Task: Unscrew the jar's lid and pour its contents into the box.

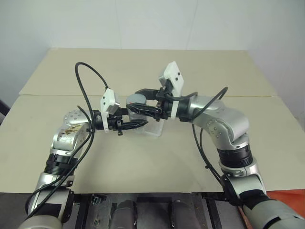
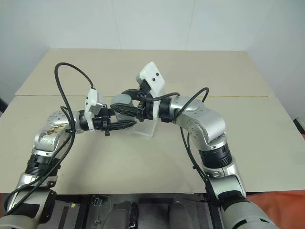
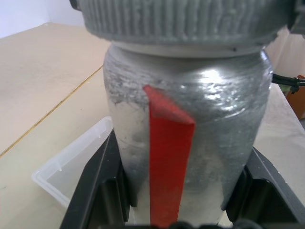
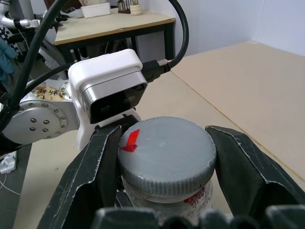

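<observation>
From the head views, the left hand [image 1: 138, 123] clamps the one jar [image 1: 137, 110] upright just to the left of the single clear box [image 1: 151, 128] on the counter [image 1: 143, 157], likely so the lid can be unscrewed. The left wrist view shows its fingers [image 3: 102, 191] tight on the jar's body. In the right wrist view, the right hand [image 4: 164, 157] is closed around the one lid [image 4: 164, 150], ready to twist.

Table [image 1: 143, 162]: beige top, with a thin seam running from its left edge to its right edge.
Wall [image 1: 143, 24]: plain white, rising behind the table's far edge.
Second table [image 4: 114, 24]: stands apart, small items on it.
</observation>
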Motion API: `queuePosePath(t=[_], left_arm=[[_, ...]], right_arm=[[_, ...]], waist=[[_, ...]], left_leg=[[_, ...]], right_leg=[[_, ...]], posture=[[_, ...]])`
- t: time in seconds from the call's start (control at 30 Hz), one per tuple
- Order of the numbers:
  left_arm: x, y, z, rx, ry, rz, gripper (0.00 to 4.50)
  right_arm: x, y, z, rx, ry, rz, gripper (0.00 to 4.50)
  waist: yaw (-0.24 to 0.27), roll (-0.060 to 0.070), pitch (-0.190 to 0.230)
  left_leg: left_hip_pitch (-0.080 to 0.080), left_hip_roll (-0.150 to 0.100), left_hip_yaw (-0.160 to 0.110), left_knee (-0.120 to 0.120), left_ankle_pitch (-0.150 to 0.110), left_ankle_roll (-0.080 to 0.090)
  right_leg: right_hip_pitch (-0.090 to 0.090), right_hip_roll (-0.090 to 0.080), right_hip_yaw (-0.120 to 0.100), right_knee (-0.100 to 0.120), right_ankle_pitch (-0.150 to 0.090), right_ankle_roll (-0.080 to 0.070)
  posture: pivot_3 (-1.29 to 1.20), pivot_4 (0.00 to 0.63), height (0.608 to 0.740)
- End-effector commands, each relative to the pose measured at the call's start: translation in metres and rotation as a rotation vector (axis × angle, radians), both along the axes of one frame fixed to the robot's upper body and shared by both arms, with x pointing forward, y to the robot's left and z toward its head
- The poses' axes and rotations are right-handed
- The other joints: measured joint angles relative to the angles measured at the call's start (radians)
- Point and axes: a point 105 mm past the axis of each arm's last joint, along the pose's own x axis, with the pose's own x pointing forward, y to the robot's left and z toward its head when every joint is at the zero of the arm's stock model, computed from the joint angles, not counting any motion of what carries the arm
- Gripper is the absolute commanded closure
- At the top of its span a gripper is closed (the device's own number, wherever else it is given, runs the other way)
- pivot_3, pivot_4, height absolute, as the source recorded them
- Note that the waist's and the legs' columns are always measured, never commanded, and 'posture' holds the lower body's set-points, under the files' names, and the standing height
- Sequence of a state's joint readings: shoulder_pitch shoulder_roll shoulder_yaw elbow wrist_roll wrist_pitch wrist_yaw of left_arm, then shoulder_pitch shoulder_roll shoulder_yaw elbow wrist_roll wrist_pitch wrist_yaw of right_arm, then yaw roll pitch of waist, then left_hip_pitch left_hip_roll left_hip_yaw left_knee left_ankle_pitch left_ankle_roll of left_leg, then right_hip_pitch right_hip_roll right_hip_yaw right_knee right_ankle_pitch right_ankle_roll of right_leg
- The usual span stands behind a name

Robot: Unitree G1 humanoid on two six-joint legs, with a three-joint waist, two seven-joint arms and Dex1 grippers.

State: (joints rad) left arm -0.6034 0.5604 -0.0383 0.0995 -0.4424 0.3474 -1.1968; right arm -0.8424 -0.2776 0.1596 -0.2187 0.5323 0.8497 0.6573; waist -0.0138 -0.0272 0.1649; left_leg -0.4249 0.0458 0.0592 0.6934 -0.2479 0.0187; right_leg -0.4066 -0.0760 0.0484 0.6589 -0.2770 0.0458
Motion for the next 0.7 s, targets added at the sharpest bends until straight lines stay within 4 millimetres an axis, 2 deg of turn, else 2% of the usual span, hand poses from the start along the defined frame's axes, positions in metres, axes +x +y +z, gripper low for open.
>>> queuePosePath(t=[0.03, 0.17, 0.33, 0.47, 0.53, 0.6, 0.7], left_arm=[[-0.004, -0.003, 0.010, -0.003, -0.055, -0.025, 2.45], [-0.003, -0.002, 0.003, 0.006, -0.034, -0.019, 2.45], [-0.004, 0.001, -0.010, 0.032, -0.003, -0.014, 2.45], [-0.004, 0.004, -0.013, 0.032, 0.005, -0.002, 2.45], [-0.003, 0.007, -0.012, 0.034, 0.002, 0.011, 2.45], [-0.003, 0.014, -0.009, 0.033, -0.008, 0.032, 2.45], [-0.002, 0.026, -0.003, 0.034, -0.029, 0.070, 2.45]], right_arm=[[-0.003, 0.000, 0.013, 0.020, -0.055, 0.008, 1.73], [-0.005, 0.000, 0.017, 0.026, -0.065, 0.016, 1.73], [-0.007, -0.004, 0.032, 0.060, -0.090, 0.023, 1.73], [-0.007, -0.009, 0.043, 0.083, -0.114, 0.016, 1.73], [-0.004, -0.014, 0.046, 0.085, -0.135, -0.014, 1.73], [0.009, -0.030, 0.044, 0.076, -0.140, -0.101, 1.73], [0.027, -0.056, 0.031, 0.037, -0.130, -0.239, 1.73]], waist=[[0.000, 0.000, 0.000], [0.000, 0.000, 0.000], [0.000, 0.000, 0.000], [0.000, 0.000, 0.000], [0.000, 0.000, 0.000], [0.000, 0.000, 0.000], [0.002, 0.000, 0.000]], left_leg=[[0.000, 0.000, 0.000, 0.000, 0.000, 0.000], [0.000, 0.000, 0.000, 0.000, 0.000, 0.000], [0.000, 0.000, 0.000, 0.000, 0.000, 0.000], [0.000, 0.000, 0.000, 0.000, 0.000, 0.000], [0.000, 0.000, 0.000, 0.000, 0.000, 0.000], [0.000, 0.000, 0.000, 0.000, 0.000, 0.000], [0.000, 0.000, 0.000, 0.000, 0.000, 0.000]], right_leg=[[0.000, 0.000, 0.000, 0.000, 0.000, 0.000], [0.000, 0.000, 0.000, 0.000, 0.000, 0.000], [0.000, 0.000, 0.000, 0.000, 0.000, 0.000], [0.000, 0.000, 0.000, 0.000, 0.000, 0.000], [0.000, 0.000, 0.000, 0.000, 0.000, 0.000], [0.000, 0.000, 0.000, 0.000, 0.000, 0.000], [0.000, 0.000, 0.000, 0.000, 0.000, 0.000]], posture=[[0.00, 0.150, 0.740], [0.00, 0.150, 0.740], [0.00, 0.150, 0.740], [0.00, 0.150, 0.740], [0.00, 0.150, 0.740], [0.00, 0.150, 0.740], [0.00, 0.150, 0.740]])
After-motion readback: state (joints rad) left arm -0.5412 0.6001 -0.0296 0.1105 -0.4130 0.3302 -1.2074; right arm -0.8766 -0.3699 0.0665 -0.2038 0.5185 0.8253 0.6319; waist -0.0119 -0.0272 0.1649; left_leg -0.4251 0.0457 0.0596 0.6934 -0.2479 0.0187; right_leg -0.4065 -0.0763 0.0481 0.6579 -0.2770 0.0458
